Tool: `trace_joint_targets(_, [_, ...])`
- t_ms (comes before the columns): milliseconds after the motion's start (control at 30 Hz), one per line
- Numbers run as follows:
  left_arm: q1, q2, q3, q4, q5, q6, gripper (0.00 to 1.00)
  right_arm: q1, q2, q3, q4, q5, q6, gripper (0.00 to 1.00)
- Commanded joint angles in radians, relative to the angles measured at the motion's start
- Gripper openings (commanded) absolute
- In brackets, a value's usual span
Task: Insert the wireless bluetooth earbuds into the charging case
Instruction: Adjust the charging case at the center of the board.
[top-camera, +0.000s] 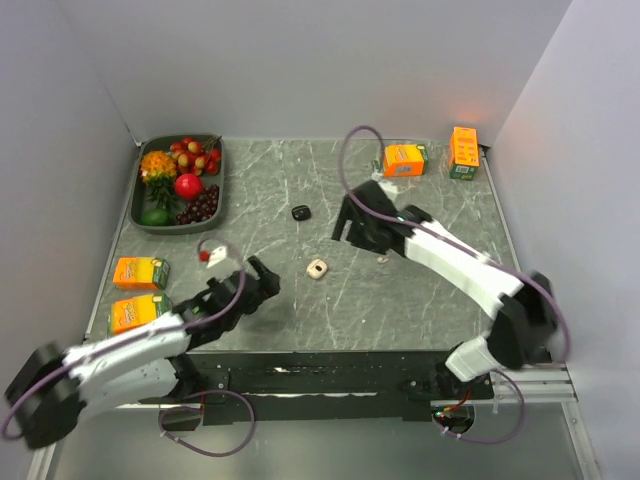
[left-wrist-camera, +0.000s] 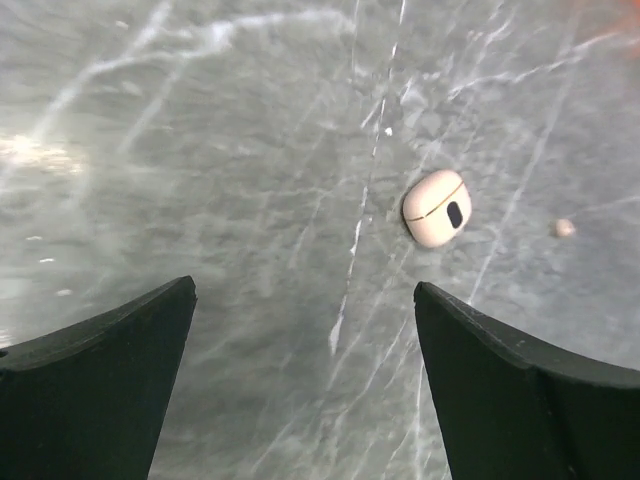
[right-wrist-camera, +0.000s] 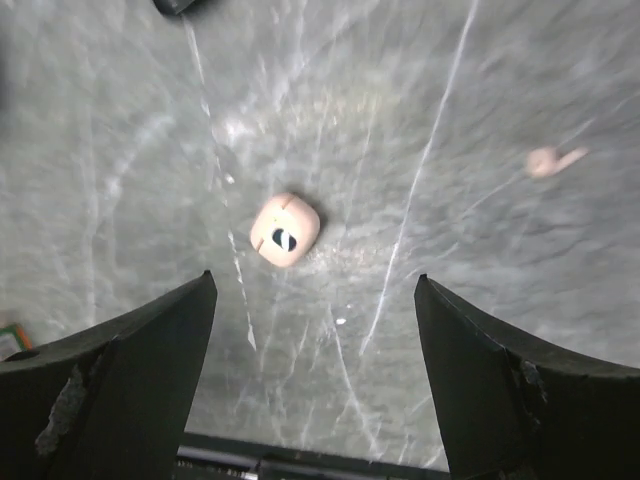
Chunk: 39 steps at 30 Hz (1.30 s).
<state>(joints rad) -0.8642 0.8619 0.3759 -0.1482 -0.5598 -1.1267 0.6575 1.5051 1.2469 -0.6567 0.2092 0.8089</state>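
Two open grips: the left fingers (top-camera: 268, 284) and the right fingers (top-camera: 342, 228) both stand wide apart and hold nothing.
Left side: the left fingers hang over bare bench, and the case lies ahead of them.
Charging case (top-camera: 317, 268): a small, round, cream-white pebble that lies on the bench between the two arms. It has a dark spot on it. I cannot tell if that is a bud or a hole.
Small black thing (top-camera: 301, 212): it lies farther back than the case, and it is too small to tell what it is.
Loose bud (top-camera: 382, 258): a tiny pale bean on the bench, right of the case and apart from it, near the right fingers.
How the bud may handle: most likely very light, hard and smooth, so it could slip or pop away. Pinch it softly across its fat middle, with the tips only.
How the case may handle: light too, and it may slide if pushed. Hold it by its sides.
Bench (top-camera: 450, 220): flat grey stone look with white veins, and it seems smooth.
Room: plain pale walls. A fruit tray (top-camera: 216, 205) and orange boxes (top-camera: 140, 272) sit well away from the case.
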Motion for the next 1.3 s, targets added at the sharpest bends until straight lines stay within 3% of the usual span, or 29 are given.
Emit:
trace_joint_targets(0, [-0.009,0.311,0.248,0.015,0.066,-0.03,0.99,-0.001,-0.245,-0.142,0.047,0.099,-0.092,0.85])
trace_joint_targets(133, [-0.022,0.401,0.232,0.2,0.147,0.024,0.8,0.007,-0.327,-0.202,0.074,0.039,-0.152,0.79])
trace_joint_targets(200, [-0.022,0.416,0.212,0.3,0.188,0.034,0.59,0.01,-0.344,-0.21,0.069,0.033,-0.171,0.73])
trace_joint_targets(300, [-0.024,0.505,0.273,0.279,0.231,0.057,0.35,0.014,-0.382,-0.248,0.1,-0.01,-0.203,0.67])
trace_joint_targets(467, [-0.024,0.62,0.357,0.224,0.235,0.018,0.54,0.016,-0.382,-0.339,0.216,-0.052,-0.266,0.66])
trace_joint_targets(533, [-0.024,0.621,0.392,0.081,0.172,-0.03,0.57,0.014,-0.329,-0.319,0.235,-0.103,-0.335,0.66])
trace_joint_targets(600, [-0.024,0.588,0.397,-0.015,0.137,-0.062,0.59,0.033,-0.225,-0.259,0.262,-0.175,-0.437,0.73])
trace_joint_targets(633, [-0.025,0.522,0.382,-0.043,0.106,-0.08,0.59,0.059,-0.185,-0.233,0.266,-0.191,-0.476,0.82])
trace_joint_targets(800, [-0.032,0.228,0.192,-0.163,0.029,-0.203,0.65,0.114,0.068,-0.06,0.217,-0.227,-0.672,0.93])
trace_joint_targets(833, [-0.032,0.127,0.163,-0.189,0.025,-0.214,0.67,0.114,0.117,-0.044,0.215,-0.241,-0.683,0.99])
trace_joint_targets(967, [-0.03,-0.09,0.019,-0.231,0.041,-0.248,0.84,0.12,0.202,-0.018,0.226,-0.257,-0.749,0.99])
trace_joint_targets(1267, [-0.03,-0.406,-0.104,-0.315,0.038,-0.257,0.96,0.168,0.375,0.109,0.18,-0.217,-0.832,0.99])
